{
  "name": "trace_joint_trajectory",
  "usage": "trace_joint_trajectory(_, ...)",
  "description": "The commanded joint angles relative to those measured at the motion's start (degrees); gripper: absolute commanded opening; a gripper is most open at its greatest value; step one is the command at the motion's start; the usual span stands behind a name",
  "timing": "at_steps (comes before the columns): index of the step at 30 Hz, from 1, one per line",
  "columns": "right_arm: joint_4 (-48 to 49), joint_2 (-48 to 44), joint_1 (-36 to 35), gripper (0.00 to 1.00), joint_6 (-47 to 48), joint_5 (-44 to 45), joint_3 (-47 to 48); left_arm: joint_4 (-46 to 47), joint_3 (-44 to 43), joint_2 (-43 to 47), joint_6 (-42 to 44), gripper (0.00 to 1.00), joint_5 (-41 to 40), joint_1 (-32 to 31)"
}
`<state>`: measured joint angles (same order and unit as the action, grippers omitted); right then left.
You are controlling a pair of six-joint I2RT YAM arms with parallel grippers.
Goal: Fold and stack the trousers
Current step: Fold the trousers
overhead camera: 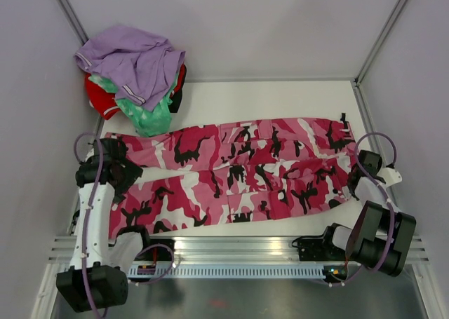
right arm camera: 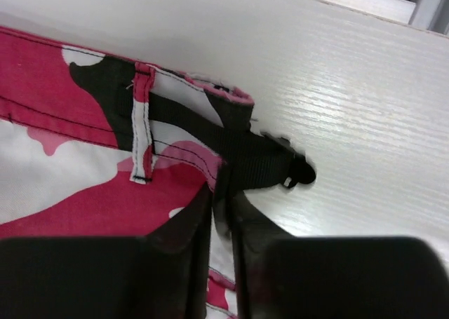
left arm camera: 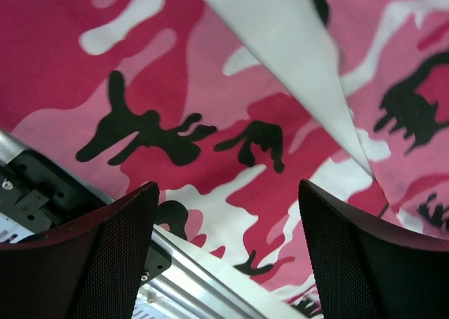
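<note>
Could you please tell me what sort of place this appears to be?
Probably a lab robot cell, not a home: a white table boxed in by plain panels, a left arm and right arm on an aluminium rail, and the trousers spread flat.

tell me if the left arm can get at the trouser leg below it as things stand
Probably yes. The left gripper hangs open just over the trousers, with nothing between it and the cloth. The pile of other clothes lies further back, out of its way.
</note>
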<state>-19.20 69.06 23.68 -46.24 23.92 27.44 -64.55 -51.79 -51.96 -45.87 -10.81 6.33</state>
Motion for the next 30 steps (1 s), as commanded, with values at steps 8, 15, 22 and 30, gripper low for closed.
trace_joint_trajectory(8, 2.85, -2.17, 0.31, 0.00, -1.57, -6.34, -0.99, -0.49, 5.21, 2.48, -14.85, 0.83, -8.60, 22.03)
trace_joint_trajectory(15, 4.96, 1.60, 0.31, 0.00, -1.40, -11.00, 2.09, 9.44, 14.51, 1.60, -11.53, 0.83, -1.50, 38.21)
trace_joint_trajectory(22, 7.16, 3.45, 0.31, 0.00, -1.31, -14.78, 0.86, 7.34, 11.81, -3.92, -13.02, 0.84, -1.40, 50.43)
trace_joint_trajectory(30, 7.78, 8.02, 0.31, 0.00, -2.98, -15.66, 3.40, 16.38, 16.36, -10.00, -5.91, 0.84, 0.44, 64.42)
